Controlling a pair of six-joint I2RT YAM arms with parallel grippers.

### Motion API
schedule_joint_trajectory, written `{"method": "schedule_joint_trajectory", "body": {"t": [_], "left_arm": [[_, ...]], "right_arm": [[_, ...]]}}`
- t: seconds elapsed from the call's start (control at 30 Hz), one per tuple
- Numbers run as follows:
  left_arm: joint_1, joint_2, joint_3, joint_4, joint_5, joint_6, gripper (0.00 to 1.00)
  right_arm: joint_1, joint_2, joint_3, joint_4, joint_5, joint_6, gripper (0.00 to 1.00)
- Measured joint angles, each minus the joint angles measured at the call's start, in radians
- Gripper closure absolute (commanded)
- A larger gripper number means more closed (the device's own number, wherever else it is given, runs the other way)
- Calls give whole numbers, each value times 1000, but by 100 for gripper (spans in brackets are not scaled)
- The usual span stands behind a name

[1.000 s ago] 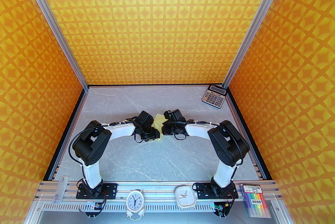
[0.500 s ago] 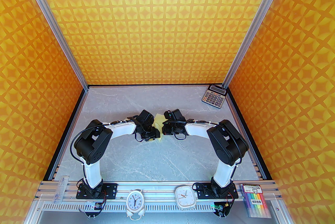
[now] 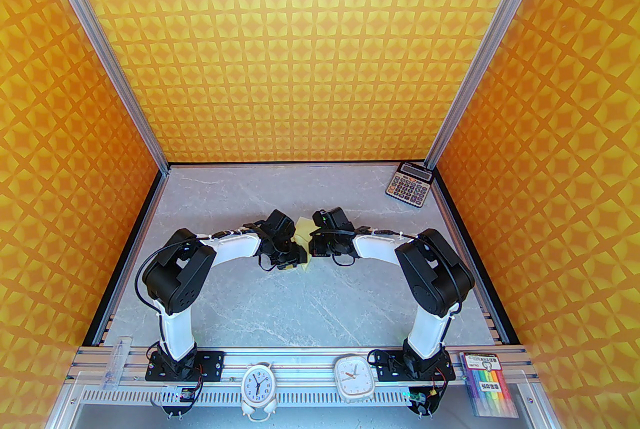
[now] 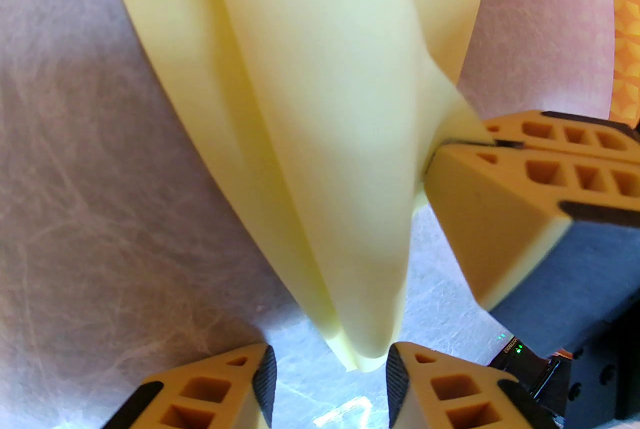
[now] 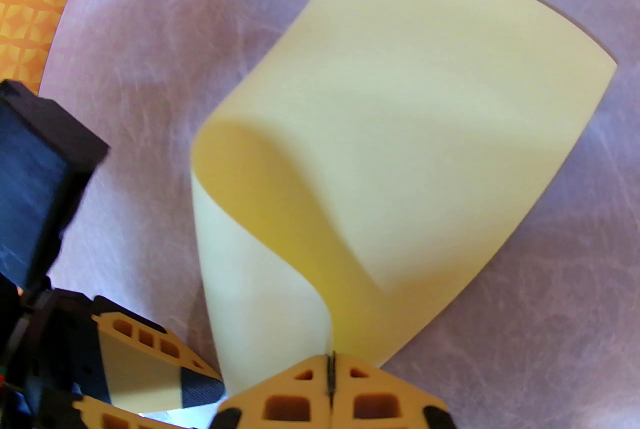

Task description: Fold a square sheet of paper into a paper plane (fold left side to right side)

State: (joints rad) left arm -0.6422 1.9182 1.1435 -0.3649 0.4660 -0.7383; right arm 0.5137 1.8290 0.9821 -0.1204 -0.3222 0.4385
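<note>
One pale yellow square sheet of thin paper [image 3: 303, 225], centre of the top view, on the grey marbled tabletop [image 3: 310, 307], is mostly hidden beneath the two white-and-black arms [image 3: 235, 247]. Its top edge is cut off in the left wrist view. Right gripper [image 5: 330, 369]: closed, pinching the sheet's curled-over edge. Left gripper [image 4: 330, 374]: jaws apart, the sheet's lower corner in the gap, contact unclear. Versus a second ago: less paper shows between the arms, and the left wrist is nearer the right.

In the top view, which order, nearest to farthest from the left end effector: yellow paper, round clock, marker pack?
1. square sheet of paper: table centre, between the arms.
2. round clock: near rail, around the middle.
3. marker pack: near rail, far right.
</note>
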Motion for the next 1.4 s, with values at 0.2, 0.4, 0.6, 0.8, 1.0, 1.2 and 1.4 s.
{"method": "schedule_joint_trajectory", "body": {"t": [0.2,0.4,0.6,0.8,1.0,1.2,1.4], "left_arm": [[1,19,34,-49,0,8,60],[1,43,76,-105,0,21,62],[-2,54,100,-139,-4,30,62],[-7,45,98,-140,-23,34,64],[-11,-34,55,-117,-61,34,75],[10,-120,52,-31,-56,23,84],[9,-85,29,72,-11,-7,87]], "right_arm": [[0,6,8,-4,0,-6,100],[0,18,8,-7,0,-6,100],[0,19,8,-7,0,-6,100],[0,23,8,-6,-1,-6,100],[0,30,8,-6,-1,-6,100],[0,30,8,-6,-1,-6,100],[0,30,8,-6,-1,-6,100]]}}
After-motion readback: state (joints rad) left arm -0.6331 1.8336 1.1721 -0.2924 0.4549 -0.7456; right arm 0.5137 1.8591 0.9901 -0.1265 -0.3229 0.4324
